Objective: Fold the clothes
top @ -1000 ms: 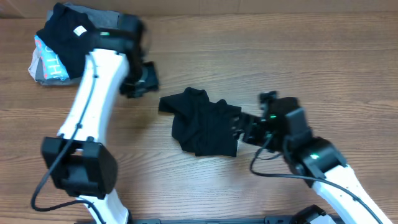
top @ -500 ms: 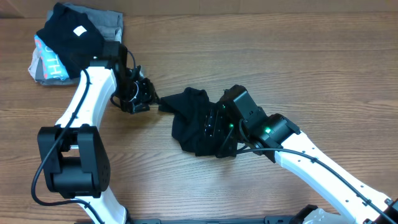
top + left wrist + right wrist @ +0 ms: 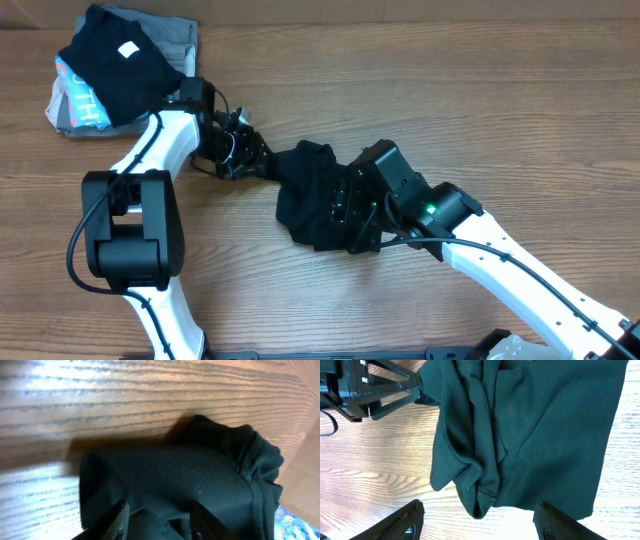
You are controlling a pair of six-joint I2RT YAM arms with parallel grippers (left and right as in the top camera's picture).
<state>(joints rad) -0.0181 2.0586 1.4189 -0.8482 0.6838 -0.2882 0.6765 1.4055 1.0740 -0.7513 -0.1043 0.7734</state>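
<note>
The black shirt (image 3: pixel 318 195) lies crumpled on the worktop (image 3: pixel 450 90). Its long axis slants from a narrow end between the left fingers (image 3: pixel 119 519) to a broader end just ahead of the right fingers (image 3: pixel 406 521). The left pair straddles the cloth, but I cannot tell whether it pinches. The right pair stands wide, holding nothing. The worktop is brown grained wood, and a folded pile (image 3: pixel 110 65) sits well behind the left fingers.

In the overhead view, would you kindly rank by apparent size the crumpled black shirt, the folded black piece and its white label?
1. crumpled black shirt and folded black piece: about alike; the right arm hides part of the shirt, so unranked.
2. white label: clearly smallest.
</note>
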